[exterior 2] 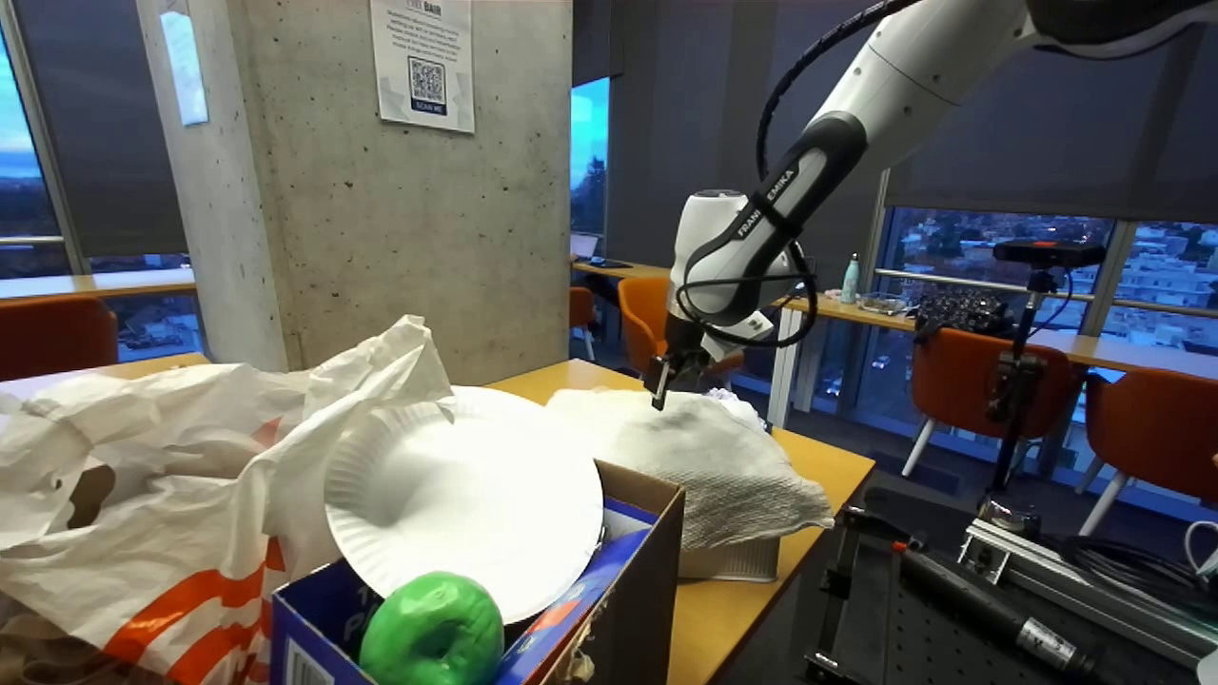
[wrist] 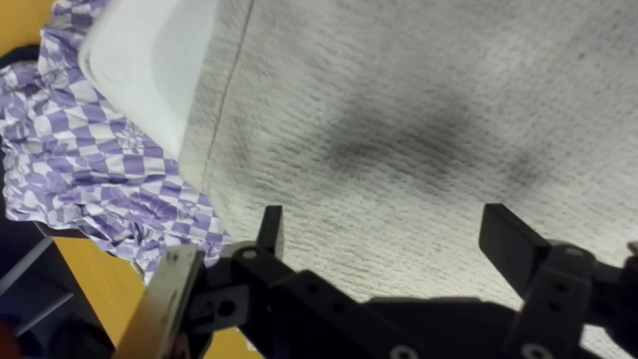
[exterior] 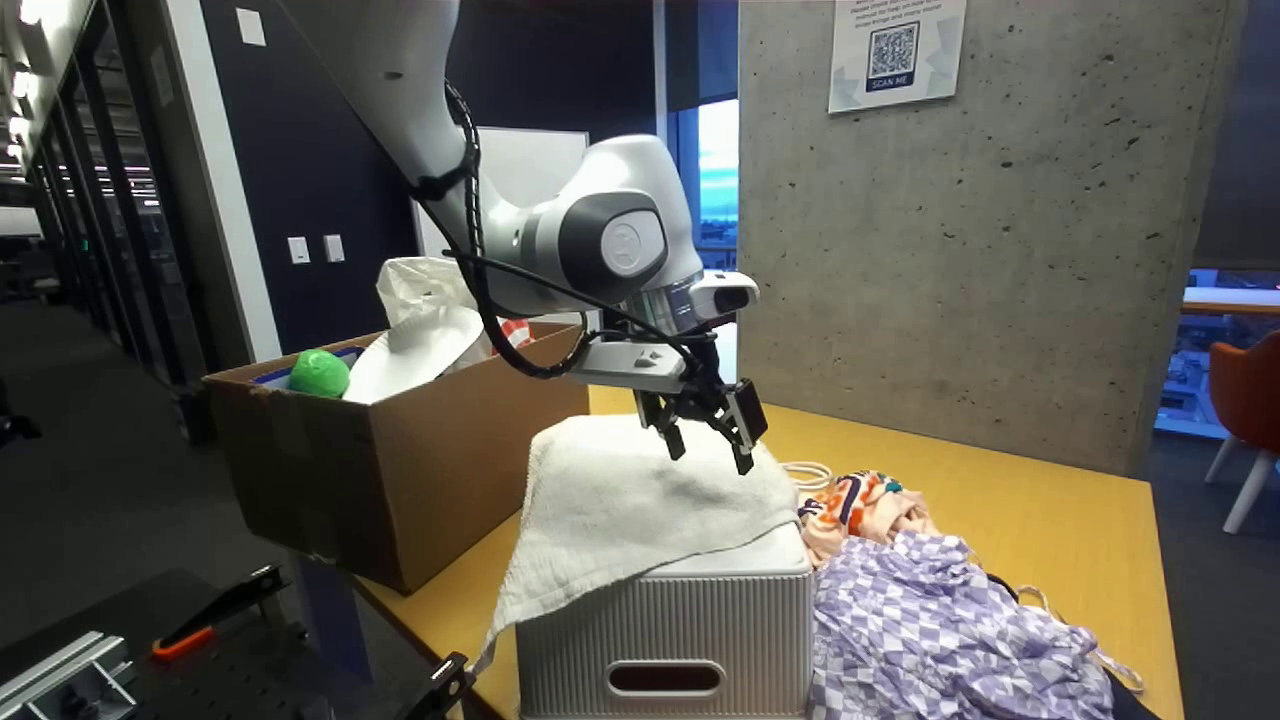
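Note:
My gripper points down over an off-white textured cloth. Its two black fingers are spread wide with nothing between them, as the wrist view shows. Finger shadows lie on the cloth, and the fingertips appear a little above it. The cloth drapes over a grey ribbed box with an oval slot, and one corner hangs down past its side. A bare strip of the box's smooth white top shows in the wrist view. A crumpled purple-and-white checkered fabric lies beside the box and also shows in the wrist view.
A cardboard box stands beside the ribbed box, holding a paper plate, a green round object and a white bag. A peach patterned fabric lies on the yellow table. A concrete pillar rises behind.

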Tool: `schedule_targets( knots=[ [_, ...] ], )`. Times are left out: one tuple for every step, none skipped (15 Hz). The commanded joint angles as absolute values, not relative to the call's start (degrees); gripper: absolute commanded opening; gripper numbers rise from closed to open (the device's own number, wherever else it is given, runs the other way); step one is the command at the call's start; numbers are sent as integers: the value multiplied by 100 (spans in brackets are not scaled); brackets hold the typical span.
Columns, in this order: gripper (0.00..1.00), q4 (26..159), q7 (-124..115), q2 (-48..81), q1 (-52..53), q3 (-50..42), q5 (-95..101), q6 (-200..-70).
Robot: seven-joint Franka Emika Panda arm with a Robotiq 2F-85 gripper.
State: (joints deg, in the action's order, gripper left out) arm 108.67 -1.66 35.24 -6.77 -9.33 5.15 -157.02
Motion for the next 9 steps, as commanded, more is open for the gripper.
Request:
schedule_targets(
  knots=[
    [100,10449,-73,3785,-702,-743,409,-15570],
    [100,10425,-61,3824,-706,-676,381,-15588],
    [100,10399,-70,3857,-692,-647,377,-15590],
    [100,10376,-65,3901,-681,-604,373,-15605],
    [100,10357,-51,3938,-683,-560,363,-15613],
    [100,10338,-60,3974,-666,-535,364,-15609],
    [100,10327,-55,4003,-663,-508,359,-15612],
    [100,10328,-46,4024,-671,-474,343,-15625],
    [100,10333,-42,4043,-676,-456,337,-15635]
  ],
)
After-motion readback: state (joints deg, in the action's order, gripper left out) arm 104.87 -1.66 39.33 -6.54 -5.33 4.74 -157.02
